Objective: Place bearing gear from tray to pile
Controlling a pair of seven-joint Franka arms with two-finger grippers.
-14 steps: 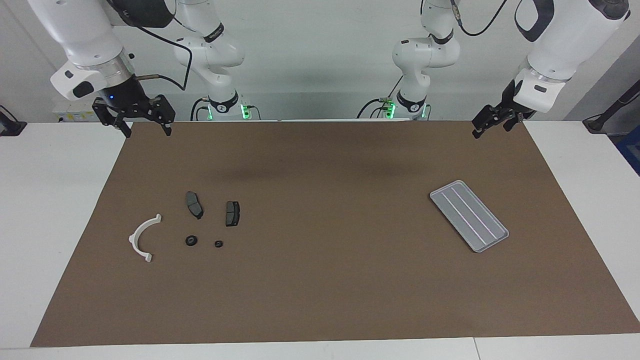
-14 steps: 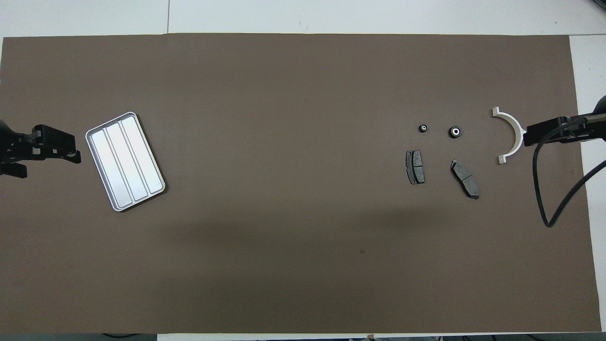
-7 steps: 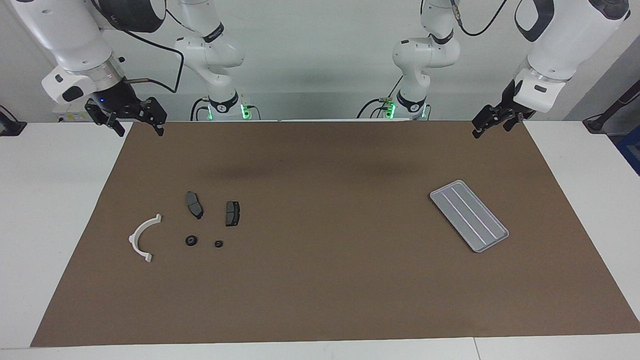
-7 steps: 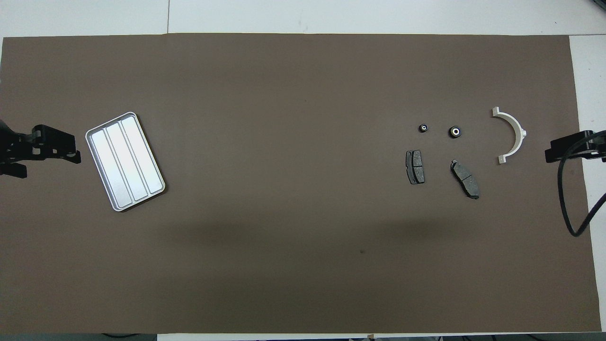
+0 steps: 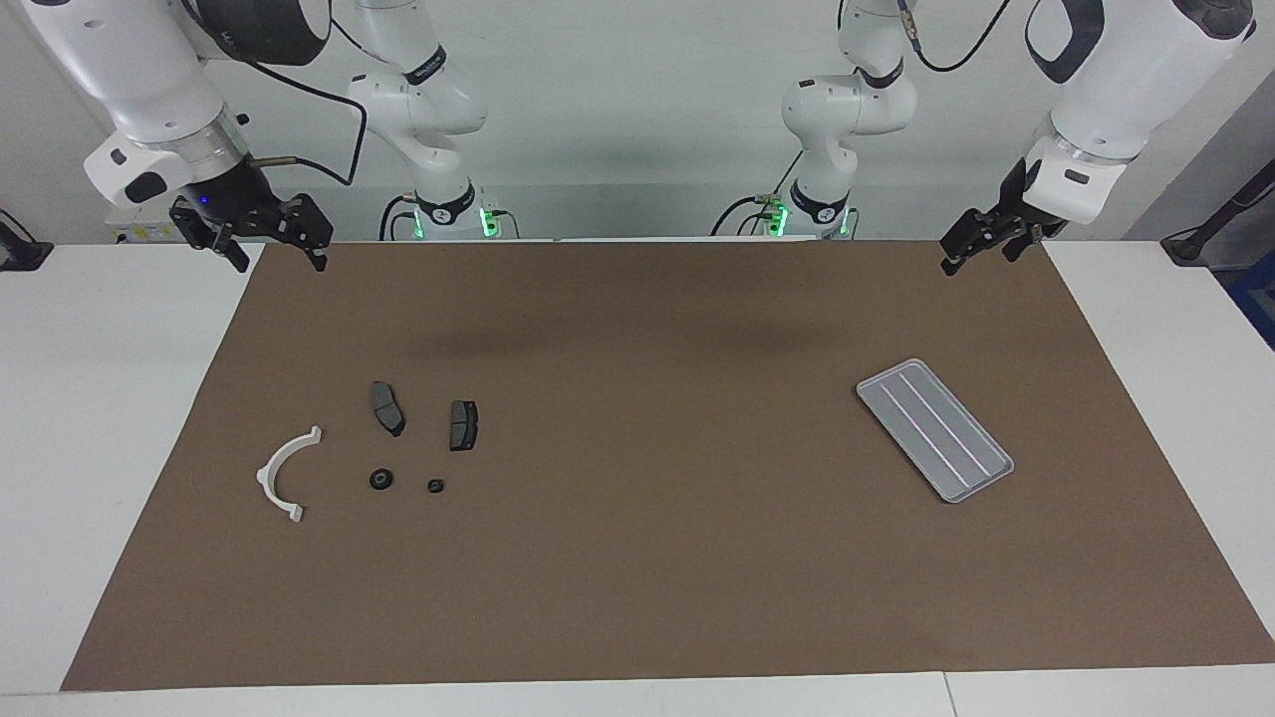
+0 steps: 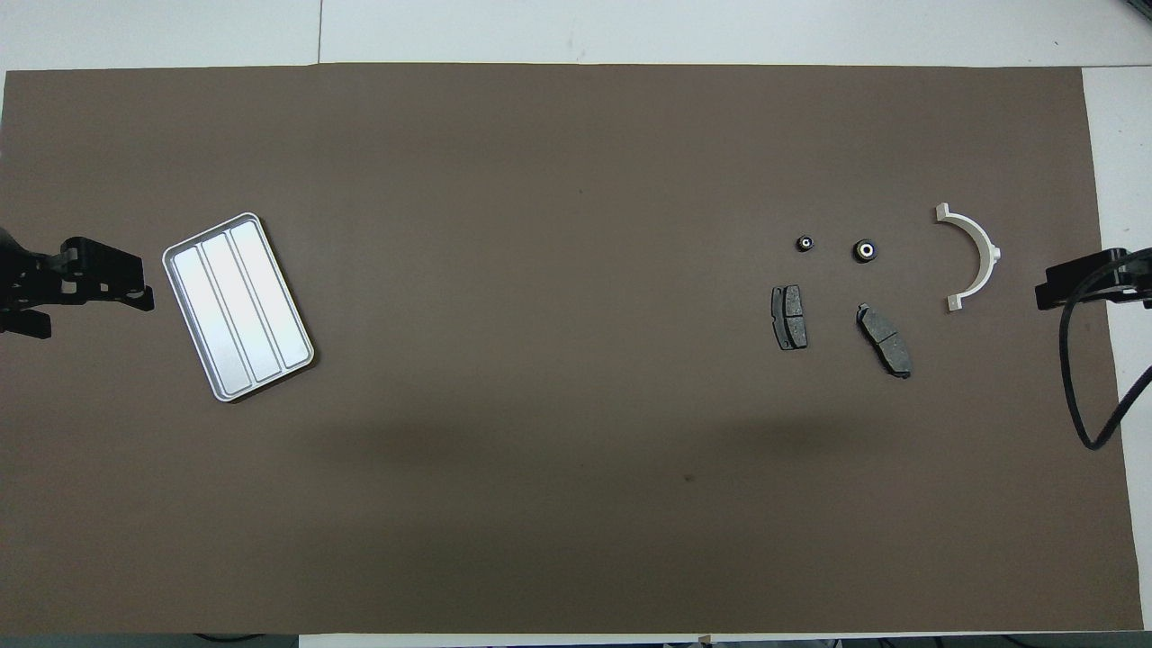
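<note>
While both arms hang raised at the mat's short ends, right gripper [image 5: 271, 245] and left gripper [image 5: 981, 244] are open, empty. Farther out: tray [image 5: 934, 429] bare; two bearing gears [image 5: 381, 479] lie in the pile [image 5: 383, 443]

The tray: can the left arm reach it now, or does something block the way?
Probably yes. The left gripper hangs open over the mat's edge at its own end, the tray lies bare on that same end, and nothing stands between them.
</note>
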